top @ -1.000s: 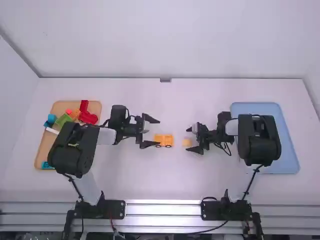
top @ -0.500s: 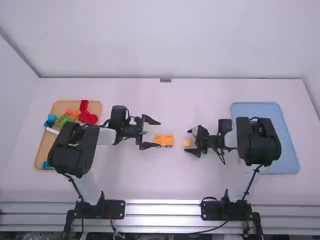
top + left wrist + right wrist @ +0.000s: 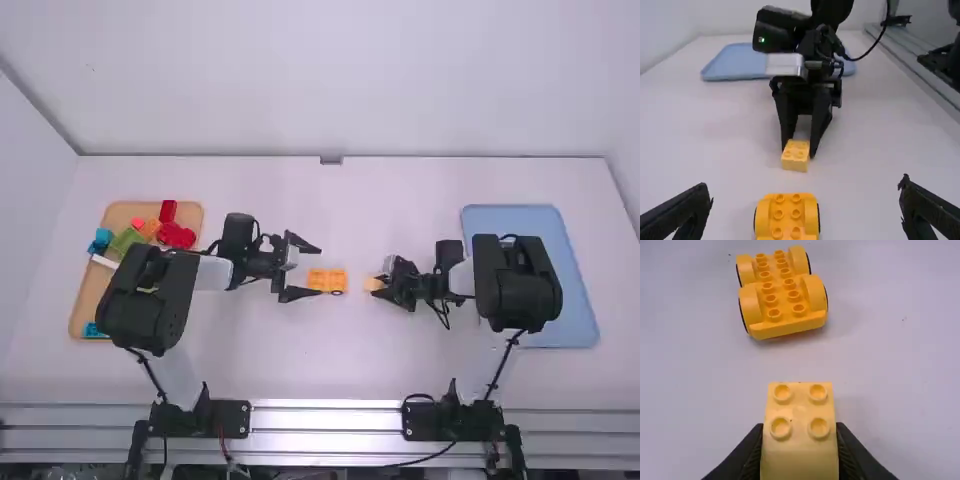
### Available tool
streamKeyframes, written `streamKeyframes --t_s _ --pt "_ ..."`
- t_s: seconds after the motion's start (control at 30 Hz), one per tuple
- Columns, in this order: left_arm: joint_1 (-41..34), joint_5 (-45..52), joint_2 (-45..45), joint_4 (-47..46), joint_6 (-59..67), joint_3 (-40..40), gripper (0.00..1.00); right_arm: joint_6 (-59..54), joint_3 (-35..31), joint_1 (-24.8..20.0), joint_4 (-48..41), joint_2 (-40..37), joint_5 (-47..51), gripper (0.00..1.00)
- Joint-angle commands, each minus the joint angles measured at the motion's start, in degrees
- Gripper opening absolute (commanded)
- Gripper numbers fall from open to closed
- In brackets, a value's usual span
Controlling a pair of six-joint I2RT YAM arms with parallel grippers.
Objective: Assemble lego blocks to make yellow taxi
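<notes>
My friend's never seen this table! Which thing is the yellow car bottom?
On the white table, look midway between the tan tray and the blue tray. The car bottom sits there, near the left arm's open fingers. It has wheels; the paler, smaller block in the right arm's fingers has none.
</notes>
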Motion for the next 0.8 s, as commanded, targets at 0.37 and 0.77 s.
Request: streamKeyframes --t_s 0.37,0.77 --pt "-6.62 -21.05 5.79 2.75 0.79 -0.57 0.99 5.46 5.84 1.38 -0.37 -0.48 -11.47 0.30" --pt "-6.14 -17.38 15.63 5.14 0.44 4.35 0.96 3.21 6.69 9.97 -7.69 -8.76 -1.70 0.26"
